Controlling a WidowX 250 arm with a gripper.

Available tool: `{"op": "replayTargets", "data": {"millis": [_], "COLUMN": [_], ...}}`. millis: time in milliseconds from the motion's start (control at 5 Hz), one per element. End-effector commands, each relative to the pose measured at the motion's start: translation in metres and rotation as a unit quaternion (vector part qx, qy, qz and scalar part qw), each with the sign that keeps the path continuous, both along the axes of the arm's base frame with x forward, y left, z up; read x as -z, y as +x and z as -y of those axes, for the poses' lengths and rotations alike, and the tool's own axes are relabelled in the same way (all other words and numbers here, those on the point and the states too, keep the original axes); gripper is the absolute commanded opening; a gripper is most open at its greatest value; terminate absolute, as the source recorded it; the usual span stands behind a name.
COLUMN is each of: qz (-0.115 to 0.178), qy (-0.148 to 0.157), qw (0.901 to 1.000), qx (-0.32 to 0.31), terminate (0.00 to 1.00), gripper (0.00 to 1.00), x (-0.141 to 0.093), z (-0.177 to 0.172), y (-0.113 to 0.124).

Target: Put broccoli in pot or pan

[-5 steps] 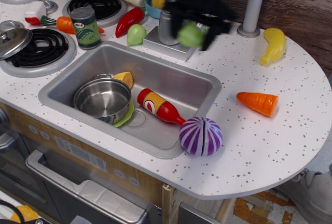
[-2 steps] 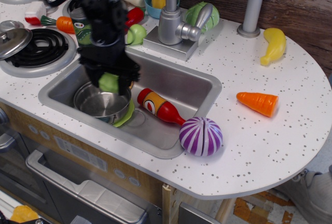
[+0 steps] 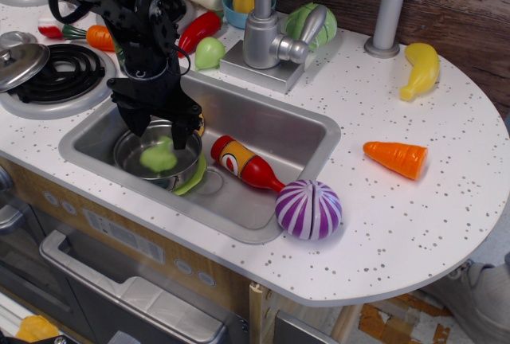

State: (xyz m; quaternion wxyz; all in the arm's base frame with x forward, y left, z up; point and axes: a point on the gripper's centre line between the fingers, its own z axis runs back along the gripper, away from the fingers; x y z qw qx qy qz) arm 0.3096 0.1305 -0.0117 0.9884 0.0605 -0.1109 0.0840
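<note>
The broccoli [image 3: 158,155], a small pale lime-green lump, lies inside the shiny steel pot [image 3: 127,158] in the left part of the sink. My black gripper [image 3: 161,127] hangs just above the pot with its fingers spread apart and nothing between them. The arm comes down from the upper left and hides the pot's far rim.
In the sink [image 3: 271,133] lie a red ketchup bottle [image 3: 243,163] and an orange slice [image 3: 199,123]. A purple striped ball [image 3: 309,209] sits on the sink's front rim. A carrot [image 3: 396,158], a yellow toy [image 3: 419,70], the faucet [image 3: 263,33], a cabbage [image 3: 307,21] and a pear-shaped green toy [image 3: 209,52] stand around.
The gripper carried the broccoli from near the faucet to over the pot, then opened. The broccoli now lies in the pot.
</note>
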Motion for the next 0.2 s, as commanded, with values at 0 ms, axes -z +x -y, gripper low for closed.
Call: {"op": "replayTargets", "data": {"millis": [0], "qz": [0.016], "qy": [0.009], "qw": [0.9998], "qx": [0.009], "terminate": [1.00], "gripper": [1.00], "x": [-0.0103], "z": [-0.0031], "y": [0.0050]}}
